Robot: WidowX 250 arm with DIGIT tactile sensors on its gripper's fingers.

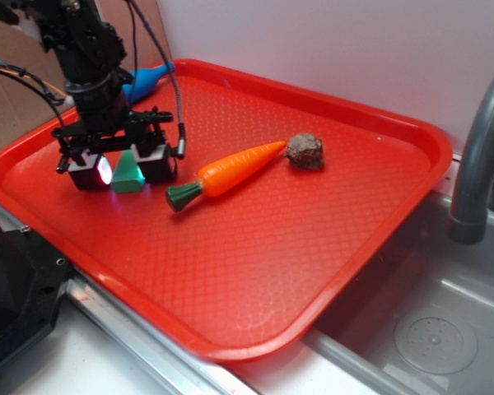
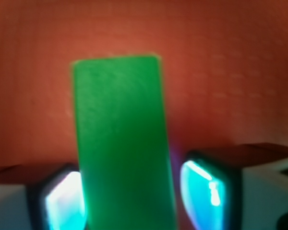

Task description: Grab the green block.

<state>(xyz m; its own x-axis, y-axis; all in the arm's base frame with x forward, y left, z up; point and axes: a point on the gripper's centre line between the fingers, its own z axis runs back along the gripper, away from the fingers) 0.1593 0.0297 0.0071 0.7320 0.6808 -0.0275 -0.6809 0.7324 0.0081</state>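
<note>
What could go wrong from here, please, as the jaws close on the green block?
1. In the wrist view the green block sits closer to the left pad than the right, with a gap on the right, so closing may shove or twist it.
2. The gripper is low on the red tray; descending further could scrape it.

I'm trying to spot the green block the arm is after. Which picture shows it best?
The wrist view: the block fills the middle of the frame, a flat green rectangle on the red tray between the hand's two fingers, though slightly blurred. The exterior view shows only a small part of it, tucked between the fingers.
</note>
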